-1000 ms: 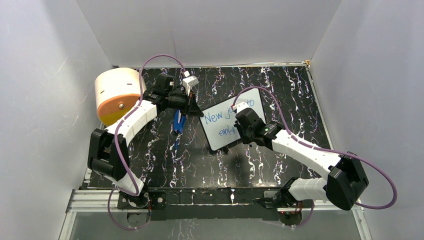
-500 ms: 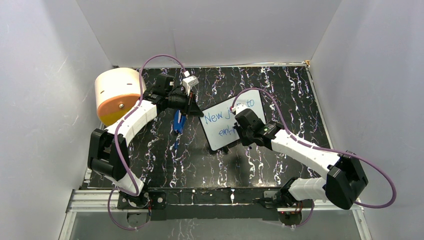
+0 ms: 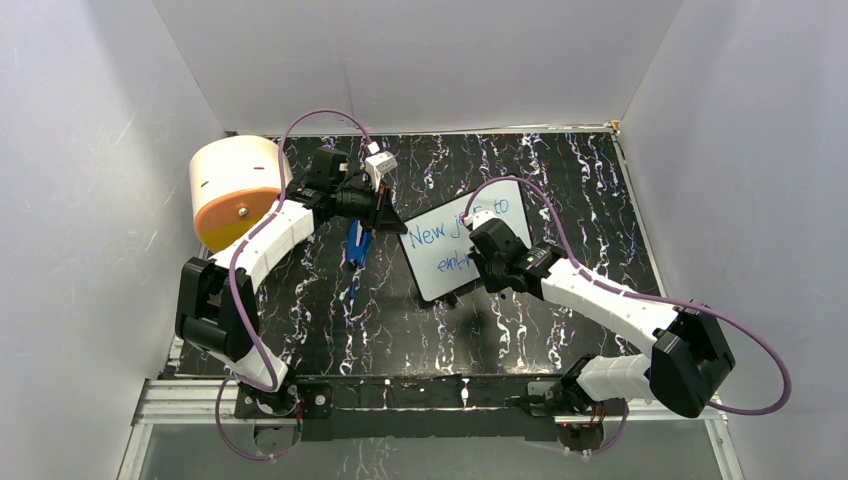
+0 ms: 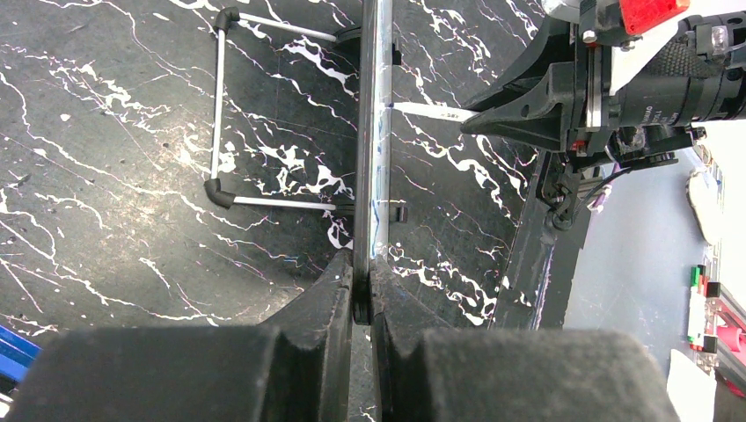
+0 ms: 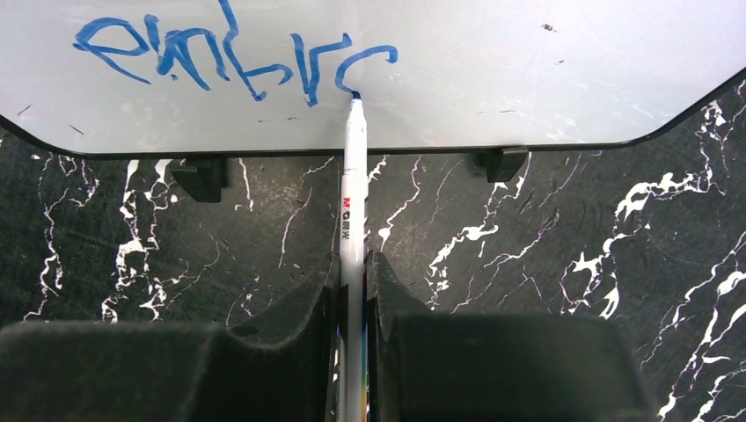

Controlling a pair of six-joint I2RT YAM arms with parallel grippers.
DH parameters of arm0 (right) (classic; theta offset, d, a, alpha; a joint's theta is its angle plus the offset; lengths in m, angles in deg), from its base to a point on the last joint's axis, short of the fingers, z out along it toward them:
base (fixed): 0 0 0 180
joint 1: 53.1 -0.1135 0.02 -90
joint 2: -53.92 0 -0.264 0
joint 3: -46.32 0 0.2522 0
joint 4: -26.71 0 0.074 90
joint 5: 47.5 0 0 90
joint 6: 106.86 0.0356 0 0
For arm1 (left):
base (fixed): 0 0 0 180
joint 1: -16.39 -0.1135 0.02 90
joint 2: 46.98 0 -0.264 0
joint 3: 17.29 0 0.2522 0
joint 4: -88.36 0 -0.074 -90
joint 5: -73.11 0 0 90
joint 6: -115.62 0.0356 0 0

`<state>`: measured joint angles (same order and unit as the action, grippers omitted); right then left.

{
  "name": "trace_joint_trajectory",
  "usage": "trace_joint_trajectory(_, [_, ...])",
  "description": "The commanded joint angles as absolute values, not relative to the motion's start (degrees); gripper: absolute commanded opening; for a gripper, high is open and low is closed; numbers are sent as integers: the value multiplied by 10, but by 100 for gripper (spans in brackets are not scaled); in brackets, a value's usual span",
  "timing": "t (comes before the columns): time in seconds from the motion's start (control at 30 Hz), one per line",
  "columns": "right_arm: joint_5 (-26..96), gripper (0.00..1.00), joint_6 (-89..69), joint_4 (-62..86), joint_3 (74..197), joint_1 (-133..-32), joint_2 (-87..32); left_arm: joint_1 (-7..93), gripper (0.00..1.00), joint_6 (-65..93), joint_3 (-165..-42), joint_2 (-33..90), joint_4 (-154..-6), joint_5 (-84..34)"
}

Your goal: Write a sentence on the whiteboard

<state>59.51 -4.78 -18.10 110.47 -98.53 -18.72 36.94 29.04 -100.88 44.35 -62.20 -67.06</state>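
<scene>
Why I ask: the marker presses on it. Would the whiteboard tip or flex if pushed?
Probably stiff: the whiteboard looks straight edge-on in the left gripper. Likely light and tippy: thin, propped on a slim wire stand.

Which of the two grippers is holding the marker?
The right gripper: its jaws clamp the white marker, whose tip touches the blue writing on the whiteboard. The left gripper grips the whiteboard's edge instead.
</scene>
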Motion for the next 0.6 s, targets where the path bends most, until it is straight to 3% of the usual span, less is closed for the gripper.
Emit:
trace_joint_trajectory(0.0, [621,0,-40,-182,1112,-984,-190,371,0,316,-1012,447,-594,-653])
trace_joint_trajectory(0.57, [648,0,-45,-146,1141,-983,-190,371,0,317,-1012,445,-593,-655])
